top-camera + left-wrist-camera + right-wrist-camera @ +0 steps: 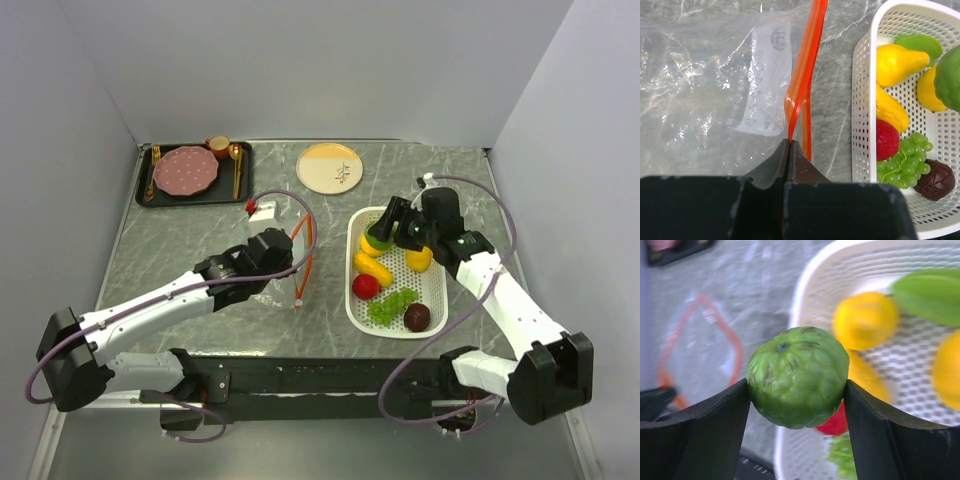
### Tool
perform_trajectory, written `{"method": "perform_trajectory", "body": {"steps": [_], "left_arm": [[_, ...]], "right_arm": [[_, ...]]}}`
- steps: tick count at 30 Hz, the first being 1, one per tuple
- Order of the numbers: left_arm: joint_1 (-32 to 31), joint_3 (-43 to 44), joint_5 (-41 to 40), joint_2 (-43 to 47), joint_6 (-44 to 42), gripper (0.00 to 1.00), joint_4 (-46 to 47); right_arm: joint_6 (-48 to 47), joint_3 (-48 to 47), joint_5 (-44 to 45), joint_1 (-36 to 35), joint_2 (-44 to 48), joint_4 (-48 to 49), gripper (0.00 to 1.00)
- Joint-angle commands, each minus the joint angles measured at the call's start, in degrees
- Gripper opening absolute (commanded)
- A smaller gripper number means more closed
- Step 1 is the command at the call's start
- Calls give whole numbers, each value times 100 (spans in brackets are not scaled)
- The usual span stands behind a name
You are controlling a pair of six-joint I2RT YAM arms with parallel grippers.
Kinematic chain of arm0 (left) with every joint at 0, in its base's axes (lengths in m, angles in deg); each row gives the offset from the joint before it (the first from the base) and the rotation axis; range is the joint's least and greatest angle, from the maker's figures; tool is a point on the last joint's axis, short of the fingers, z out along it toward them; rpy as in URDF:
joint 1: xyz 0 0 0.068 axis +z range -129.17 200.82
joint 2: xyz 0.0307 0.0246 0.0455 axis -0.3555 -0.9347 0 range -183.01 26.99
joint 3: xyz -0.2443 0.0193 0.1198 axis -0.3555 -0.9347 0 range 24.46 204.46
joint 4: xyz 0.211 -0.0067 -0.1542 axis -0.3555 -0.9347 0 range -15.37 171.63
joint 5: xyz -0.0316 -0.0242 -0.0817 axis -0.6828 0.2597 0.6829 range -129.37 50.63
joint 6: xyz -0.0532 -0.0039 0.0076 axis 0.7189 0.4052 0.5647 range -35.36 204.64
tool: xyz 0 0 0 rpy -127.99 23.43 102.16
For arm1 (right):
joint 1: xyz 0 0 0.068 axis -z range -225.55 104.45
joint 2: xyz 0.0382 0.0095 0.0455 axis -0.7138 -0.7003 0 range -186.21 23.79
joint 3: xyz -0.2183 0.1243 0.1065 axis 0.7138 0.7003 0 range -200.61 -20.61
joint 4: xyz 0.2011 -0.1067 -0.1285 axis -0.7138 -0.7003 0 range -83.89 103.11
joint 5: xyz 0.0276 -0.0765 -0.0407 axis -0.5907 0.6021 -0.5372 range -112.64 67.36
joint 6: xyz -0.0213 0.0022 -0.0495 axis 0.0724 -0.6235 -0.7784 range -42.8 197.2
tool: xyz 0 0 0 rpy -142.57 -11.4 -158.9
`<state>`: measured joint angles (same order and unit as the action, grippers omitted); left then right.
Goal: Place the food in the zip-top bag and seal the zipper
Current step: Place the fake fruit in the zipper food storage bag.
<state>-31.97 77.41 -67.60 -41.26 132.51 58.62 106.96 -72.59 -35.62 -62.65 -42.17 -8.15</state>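
My left gripper (272,250) (790,142) is shut on the orange-red zipper (805,75) of the clear zip-top bag (700,85), which lies on the table left of the basket. One side of the strip is lifted, so the mouth (700,350) gapes. My right gripper (400,228) (797,390) is shut on a green bumpy fruit (797,376), held above the far left part of the white basket (352,300). In the basket lie yellow pieces (372,266), a red ball (366,286), green grapes (392,305), a maroon ball (417,317) and a green leafy piece (920,44).
A black tray (146,190) at the back left holds a pink scalloped plate (185,171), gold cutlery and a cup (218,146). A round cream plate (330,167) sits at the back centre. Grey walls close in both sides.
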Motion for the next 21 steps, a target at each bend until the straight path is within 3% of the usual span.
{"method": "perform_trajectory", "body": {"steps": [1, 13, 21], "left_arm": [[24, 137, 89, -66, 20, 1, 200], [15, 269, 239, -127, 46, 1, 288], [24, 198, 344, -31, 64, 1, 446]], "right_arm": [[495, 22, -829, -459, 258, 762, 24], [1225, -92, -1330, -1313, -821, 1896, 24], [1357, -303, -1366, -1726, -1516, 2108, 24]]}}
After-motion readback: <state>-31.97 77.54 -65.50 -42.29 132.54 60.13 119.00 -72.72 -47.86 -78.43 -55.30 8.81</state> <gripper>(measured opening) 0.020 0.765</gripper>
